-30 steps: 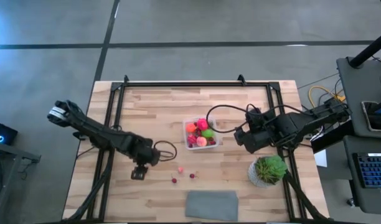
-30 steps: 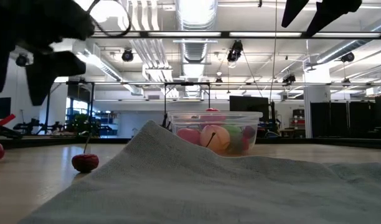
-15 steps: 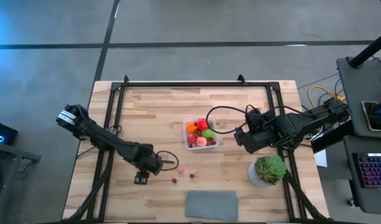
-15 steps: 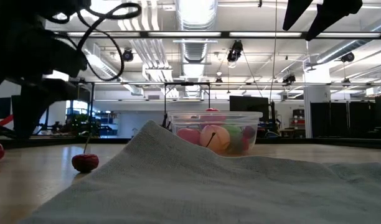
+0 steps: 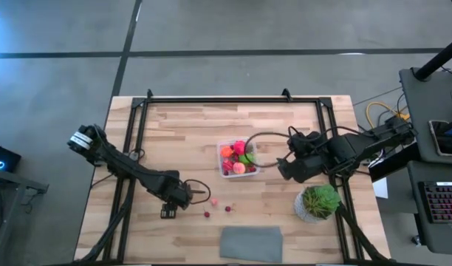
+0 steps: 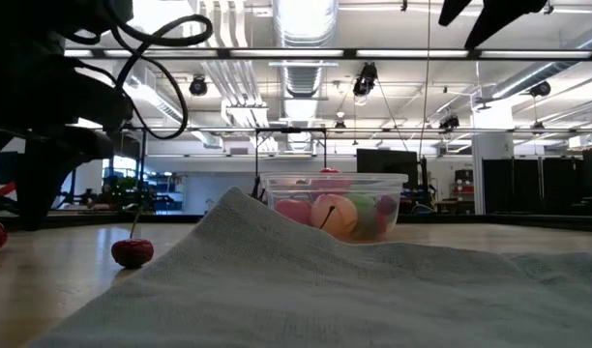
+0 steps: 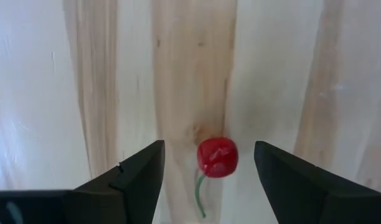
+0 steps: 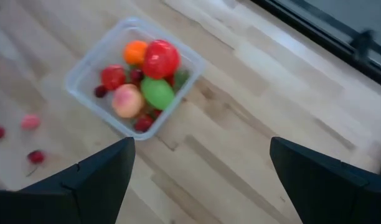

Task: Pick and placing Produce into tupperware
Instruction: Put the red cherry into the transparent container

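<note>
A pale wooden slatted table [image 5: 189, 140] with a black frame is seen standing on a grey floor. Two dark arms are counted. One flat grey cloth [image 5: 251, 244] and one leafy green potted plant [image 5: 318, 201] are noted along the near side. One clear square plastic tub [image 5: 238, 158] is placed at the table's centre; red, orange, pink and green rounded pieces [image 8: 159, 58] are held in it. Three small loose pieces [image 5: 207, 214] are counted on the wood between tub and cloth. The left gripper [image 7: 205, 163] is lowered, fingers spread, around a red stemmed cherry [image 7: 217, 157], shown in the left wrist view. The right gripper [image 8: 200, 171] is held beside the tub, fingers apart, empty.
</note>
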